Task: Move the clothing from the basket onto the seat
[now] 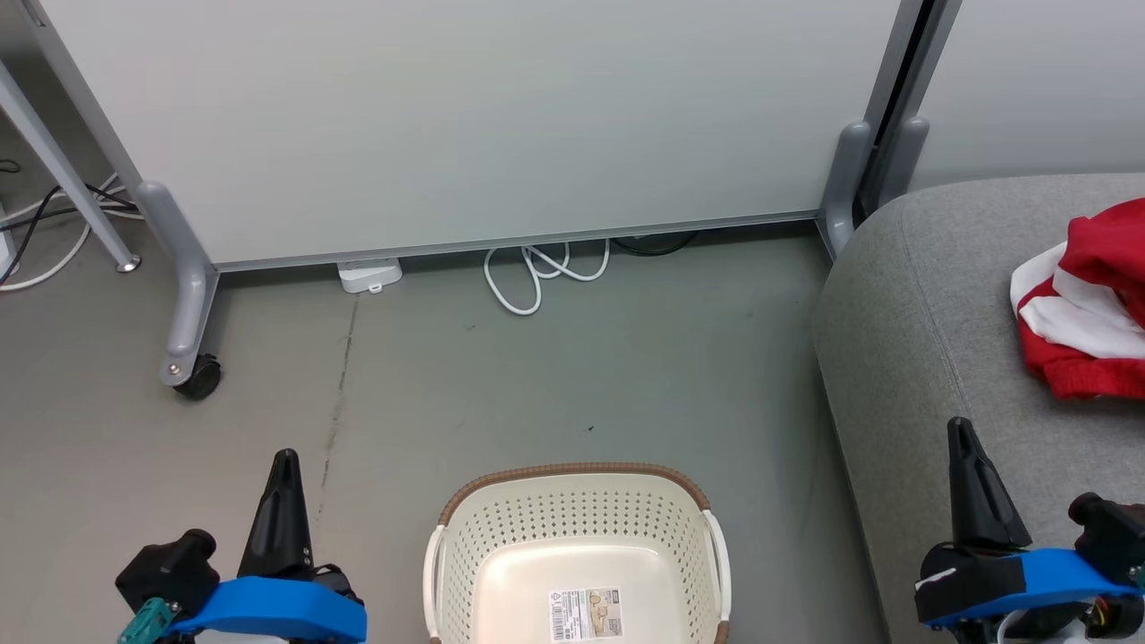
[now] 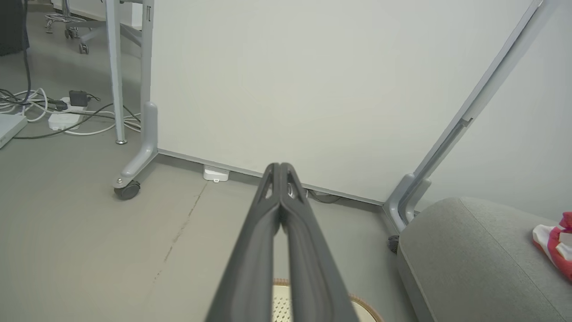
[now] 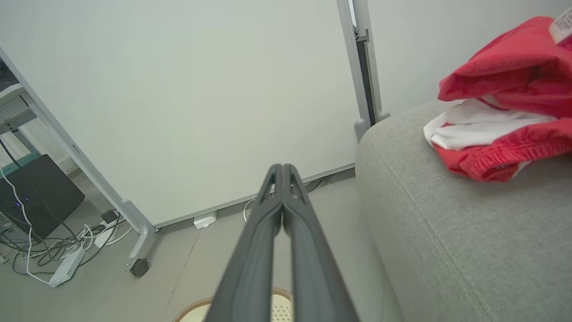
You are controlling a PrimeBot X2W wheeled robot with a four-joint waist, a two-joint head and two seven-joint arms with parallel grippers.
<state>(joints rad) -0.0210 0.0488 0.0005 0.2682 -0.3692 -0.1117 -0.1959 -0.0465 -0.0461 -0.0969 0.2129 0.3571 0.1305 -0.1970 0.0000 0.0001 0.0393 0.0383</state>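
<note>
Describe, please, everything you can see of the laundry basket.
The basket is cream-white perforated plastic, a rounded rectangle with a brown woven-look rim and white side handles. It stands upright on the grey floor, left of the seat and apart from it, its near end cut off by the head view's bottom edge. A paper label lies on its bottom; no garment shows inside.
</note>
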